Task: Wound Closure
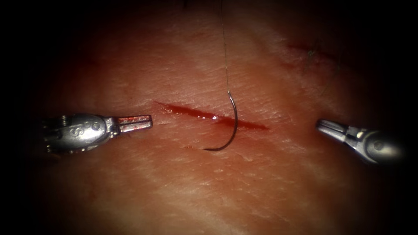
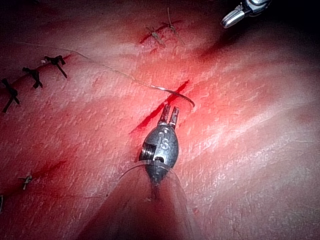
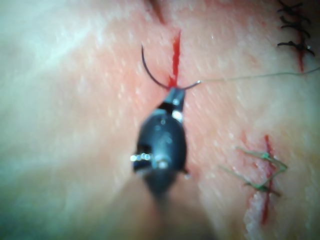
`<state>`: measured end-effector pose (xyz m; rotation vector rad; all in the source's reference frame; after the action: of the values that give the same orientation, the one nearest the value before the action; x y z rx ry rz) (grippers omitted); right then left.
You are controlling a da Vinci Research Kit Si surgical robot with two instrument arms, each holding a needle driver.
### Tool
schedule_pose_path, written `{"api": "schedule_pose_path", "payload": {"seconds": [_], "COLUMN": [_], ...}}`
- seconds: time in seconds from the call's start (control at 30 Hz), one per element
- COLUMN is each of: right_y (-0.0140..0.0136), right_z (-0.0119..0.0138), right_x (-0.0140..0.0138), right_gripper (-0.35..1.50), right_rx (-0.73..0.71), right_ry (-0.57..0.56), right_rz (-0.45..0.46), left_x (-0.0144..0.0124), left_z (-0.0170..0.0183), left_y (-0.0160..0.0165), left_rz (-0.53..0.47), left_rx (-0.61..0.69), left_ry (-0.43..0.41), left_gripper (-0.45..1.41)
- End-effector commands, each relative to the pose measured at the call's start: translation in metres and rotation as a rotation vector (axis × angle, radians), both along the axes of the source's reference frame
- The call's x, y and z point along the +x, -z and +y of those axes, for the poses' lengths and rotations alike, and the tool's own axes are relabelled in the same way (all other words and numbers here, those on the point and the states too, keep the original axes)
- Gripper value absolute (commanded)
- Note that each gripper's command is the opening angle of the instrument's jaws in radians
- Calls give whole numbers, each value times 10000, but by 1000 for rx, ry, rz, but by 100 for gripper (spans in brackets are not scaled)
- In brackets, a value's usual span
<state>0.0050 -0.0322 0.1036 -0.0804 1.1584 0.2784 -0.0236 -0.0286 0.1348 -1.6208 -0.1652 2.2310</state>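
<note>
Resting free across cut (image 1: 213, 115), needle (image 1: 230, 126) lies between our pincers, thread (image 1: 225, 52) trailing away. Left pincer (image 1: 146, 122) slightly parted, empty. Right pincer (image 1: 324, 126) closed, empty, off tissue (image 1: 217, 182).

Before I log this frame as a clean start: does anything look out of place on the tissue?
The needle lies loose across the cut, held by neither tool, its thread trailing away. The left tool and right tool sit apart on either side, holding nothing. Red fluid fills the cut.
</note>
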Motion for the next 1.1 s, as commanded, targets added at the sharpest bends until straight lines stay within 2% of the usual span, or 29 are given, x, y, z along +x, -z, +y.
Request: {"api": "schedule_pose_path", "payload": {"seconds": [0.03,0.07,0.13,0.17,0.23,0.37,0.7,1.1], "right_y": [-6,-6,-7,-8,-8,-8,-5,-5], "right_z": [-4,-4,-4,-4,-4,-5,-7,-8], "right_x": [11,13,20,23,29,36,36,36], "right_gripper": [37,71,111,123,133,138,135,130], "right_rx": [1,0,-9,-13,-17,-13,-16,-21], "right_ry": [2,0,-32,-49,-63,-72,-70,-66], "right_rz": [1,4,-5,-10,-15,-15,-24,-27], "left_x": [-10,-15,-22,-25,-33,-49,-78,-108], "left_z": [-5,-7,-9,-10,-12,-19,-26,-34], "left_y": [-8,-8,-7,-7,-7,-10,-37,-54], "left_rz": [-4,-4,-4,-4,1,23,80,84], "left_rx": [4,5,6,6,8,11,46,57], "left_ry": [-5,-13,-21,-24,-35,-56,-67,-71], "left_gripper": [37,44,57,64,69,71,64,69]}}
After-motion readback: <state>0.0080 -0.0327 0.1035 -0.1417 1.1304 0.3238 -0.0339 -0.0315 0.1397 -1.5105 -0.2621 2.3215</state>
